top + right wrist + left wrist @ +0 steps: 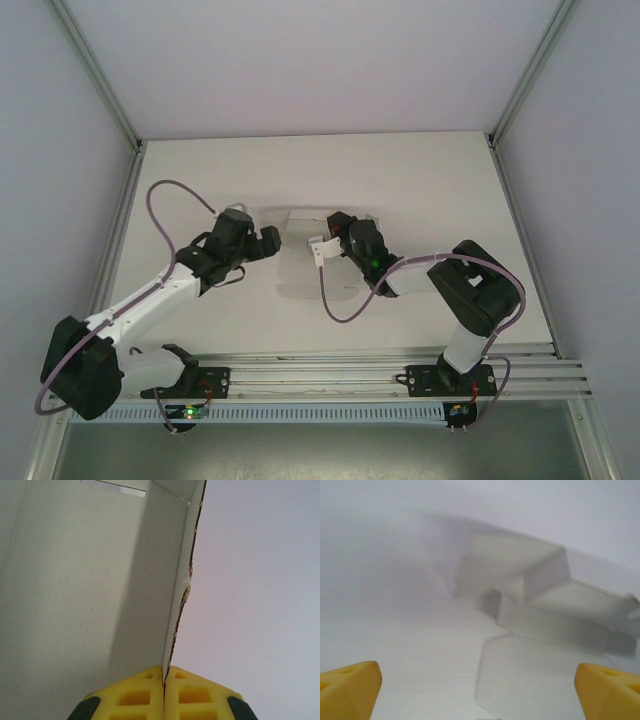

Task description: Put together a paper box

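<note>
The paper box (90,590) is made of thin matt card, rough at one edge. Smooth metal rails (330,365) are seen at 6 o'clock.

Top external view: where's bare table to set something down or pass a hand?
Free: the far strip of white tabletop between the back wall and the white card paper box; the far-right corner beyond the right arm. Crowded: the centre, where the left end effector and right end effector meet at the box, a purple cable looped on its near side.
</note>
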Motion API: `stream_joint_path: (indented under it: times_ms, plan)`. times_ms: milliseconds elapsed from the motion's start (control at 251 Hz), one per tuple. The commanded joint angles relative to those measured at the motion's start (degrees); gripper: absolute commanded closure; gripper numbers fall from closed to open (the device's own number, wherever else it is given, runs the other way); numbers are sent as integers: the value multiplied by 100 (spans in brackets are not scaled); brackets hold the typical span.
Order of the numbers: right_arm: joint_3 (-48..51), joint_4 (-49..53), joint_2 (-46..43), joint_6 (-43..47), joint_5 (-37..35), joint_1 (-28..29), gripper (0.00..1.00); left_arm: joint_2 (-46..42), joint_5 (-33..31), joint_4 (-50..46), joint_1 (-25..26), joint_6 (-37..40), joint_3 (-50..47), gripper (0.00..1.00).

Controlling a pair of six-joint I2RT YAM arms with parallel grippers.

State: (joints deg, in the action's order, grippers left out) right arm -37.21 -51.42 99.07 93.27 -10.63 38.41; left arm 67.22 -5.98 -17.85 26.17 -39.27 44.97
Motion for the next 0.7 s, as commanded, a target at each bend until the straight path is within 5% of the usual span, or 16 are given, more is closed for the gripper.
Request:
stream_joint_path:
  times_ms: [0,196,435,694]
  plan:
    - [70,-78,-21,158,-70,57,100,-153,-663,-647,-562,64,143,0]
    - [-11,271,99,-12,189,43,100,616,-76,-166,-1703,188,486,0]
    - [-62,469,58,-177,247,17,100,2447,842,330,-1765,971,1468,0]
    - [-136,725,77,-371,308,-93,100,3220,1733,546,-1732,1408,1840,0]
